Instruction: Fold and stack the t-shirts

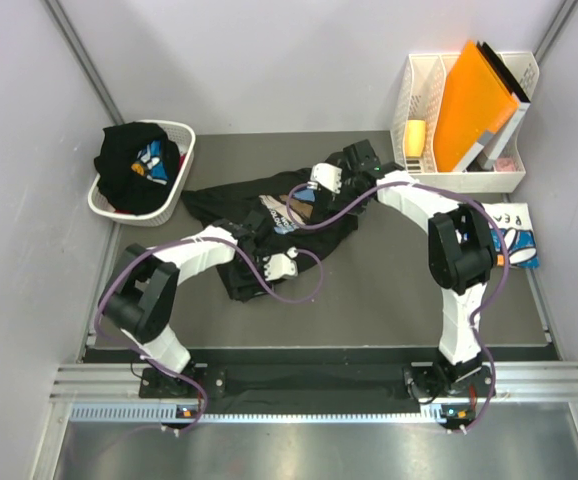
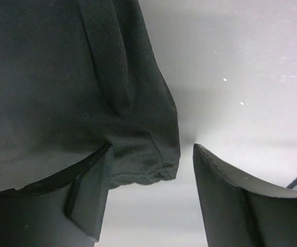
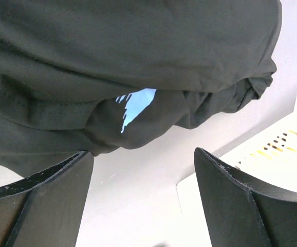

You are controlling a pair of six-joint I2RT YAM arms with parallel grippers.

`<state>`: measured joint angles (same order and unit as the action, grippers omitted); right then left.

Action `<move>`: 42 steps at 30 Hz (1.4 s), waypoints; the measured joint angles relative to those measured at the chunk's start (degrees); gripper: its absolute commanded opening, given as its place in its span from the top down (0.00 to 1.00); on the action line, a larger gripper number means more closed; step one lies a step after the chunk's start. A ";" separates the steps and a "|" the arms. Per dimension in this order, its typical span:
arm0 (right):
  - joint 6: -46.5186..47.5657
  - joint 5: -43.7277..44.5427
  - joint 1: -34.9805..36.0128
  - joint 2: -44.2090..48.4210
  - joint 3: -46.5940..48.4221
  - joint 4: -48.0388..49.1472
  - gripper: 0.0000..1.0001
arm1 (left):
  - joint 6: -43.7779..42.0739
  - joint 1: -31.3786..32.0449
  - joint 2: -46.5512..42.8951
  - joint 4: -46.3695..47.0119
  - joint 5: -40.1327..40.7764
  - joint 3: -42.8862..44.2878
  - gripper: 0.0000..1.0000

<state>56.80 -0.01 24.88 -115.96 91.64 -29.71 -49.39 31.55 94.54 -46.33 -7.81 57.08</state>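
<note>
Lining up a grab on the black tee, crumpled at the middle of the table.
My left claw and right claw stand open, holding nothing, at its 6 and 1 o'clock edges; next I should pinch both hems and spread it flat.

My left arm rises from the near edge of the table, bends at the elbow and stretches rightward toward the middle. There my left gripper points down with its jaws parted. My right arm folds toward the far edge and reaches leftward, my right gripper held low, jaws spread wide.
</note>
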 measured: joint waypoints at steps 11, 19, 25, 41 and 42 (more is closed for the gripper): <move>-0.46 -0.04 -0.81 0.00 0.31 0.09 0.22 | 1.49 0.11 3.26 1.14 3.98 1.51 1.00; -0.42 -0.04 -1.20 0.00 0.31 0.09 0.21 | 1.20 0.04 3.58 -0.59 8.55 2.93 1.00; 0.85 -0.68 -1.46 0.00 0.28 -1.03 0.16 | 0.42 -7.43 3.06 -5.20 14.45 17.81 1.00; 2.08 -7.96 0.15 0.07 -3.69 -8.02 0.12 | -5.29 -10.60 -0.39 -5.40 25.22 25.77 1.00; 1.95 -8.11 0.55 0.07 -4.55 -8.00 0.12 | -5.44 -10.60 -0.24 -5.38 25.53 25.77 1.00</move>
<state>58.74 -8.12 25.43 -115.90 87.09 -37.71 -54.83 20.95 94.30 -51.70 17.72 82.85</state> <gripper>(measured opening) 0.869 0.015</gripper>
